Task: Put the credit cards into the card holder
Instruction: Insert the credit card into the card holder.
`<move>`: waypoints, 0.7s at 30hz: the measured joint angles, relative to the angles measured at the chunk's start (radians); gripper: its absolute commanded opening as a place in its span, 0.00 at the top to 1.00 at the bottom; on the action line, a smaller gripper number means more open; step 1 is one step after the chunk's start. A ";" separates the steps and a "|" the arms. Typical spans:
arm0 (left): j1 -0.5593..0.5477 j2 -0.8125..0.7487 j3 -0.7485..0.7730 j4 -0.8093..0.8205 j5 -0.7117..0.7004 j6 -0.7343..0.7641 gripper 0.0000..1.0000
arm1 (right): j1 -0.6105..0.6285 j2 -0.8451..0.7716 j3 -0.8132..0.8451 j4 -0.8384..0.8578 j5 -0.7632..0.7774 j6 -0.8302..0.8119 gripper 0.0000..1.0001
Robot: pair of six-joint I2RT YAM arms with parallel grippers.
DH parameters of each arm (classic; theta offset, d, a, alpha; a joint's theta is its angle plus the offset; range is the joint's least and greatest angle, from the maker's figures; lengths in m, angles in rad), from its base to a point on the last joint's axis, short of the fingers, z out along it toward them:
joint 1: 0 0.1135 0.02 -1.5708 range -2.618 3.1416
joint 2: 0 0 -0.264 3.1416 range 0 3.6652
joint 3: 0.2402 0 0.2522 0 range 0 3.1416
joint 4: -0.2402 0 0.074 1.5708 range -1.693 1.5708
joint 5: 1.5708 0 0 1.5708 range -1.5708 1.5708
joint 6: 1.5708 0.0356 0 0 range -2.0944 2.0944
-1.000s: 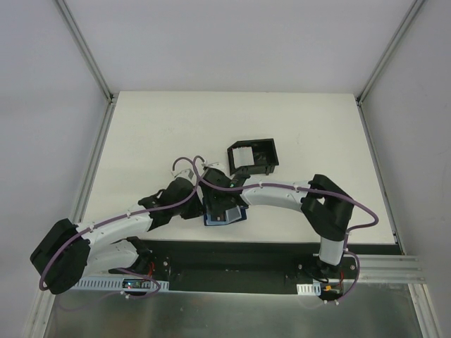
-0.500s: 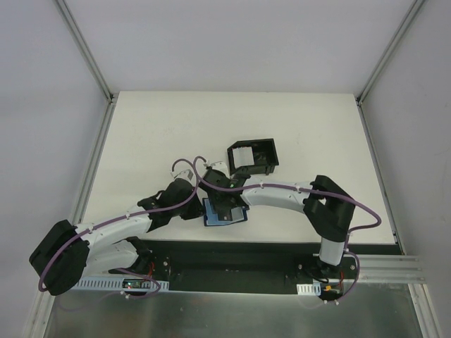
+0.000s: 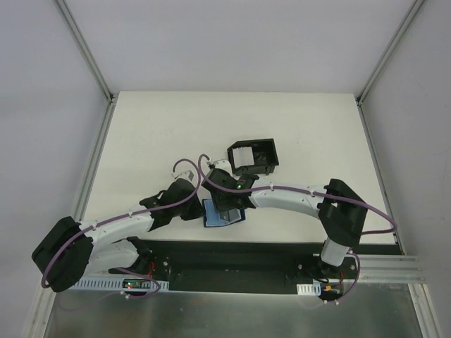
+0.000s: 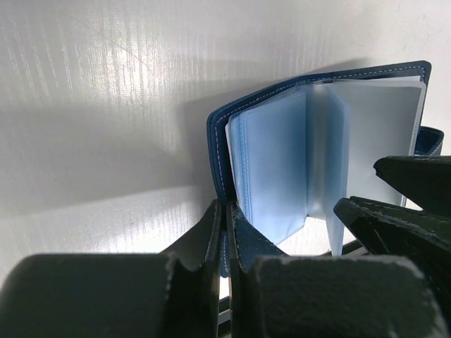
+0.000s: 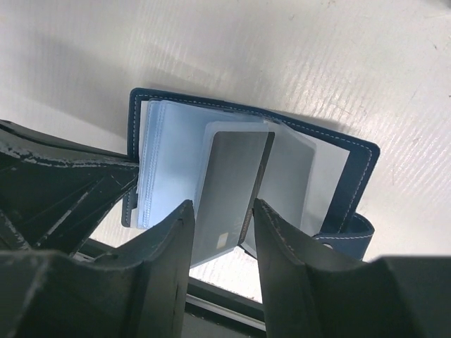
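Your left gripper [image 4: 225, 236] is clamped on one cover edge of the open card holder [image 5: 340, 177]. Your right gripper [image 5: 222, 208] is part-open and empty above the holder's sleeves, and the credit card is already in a sleeve. A skewed push could buckle a sleeve or pull the cover free.

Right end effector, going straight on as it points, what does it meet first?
Likely the open card holder's sleeves, with the grey credit card in one of them; depth unclear.
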 measured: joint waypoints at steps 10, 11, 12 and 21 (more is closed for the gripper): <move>0.000 0.021 0.000 0.002 0.000 0.000 1.00 | -0.032 -0.101 -0.128 0.070 -0.025 0.011 0.63; 0.000 0.021 0.000 0.002 0.000 0.000 1.00 | -0.040 -0.117 -0.147 0.082 -0.033 0.013 0.63; 0.000 0.023 0.000 0.003 0.000 0.000 1.00 | -0.046 -0.131 -0.162 0.092 -0.040 0.016 0.64; 0.000 0.045 0.000 0.009 0.000 0.000 1.00 | -0.111 -0.224 -0.298 0.205 -0.114 0.054 0.68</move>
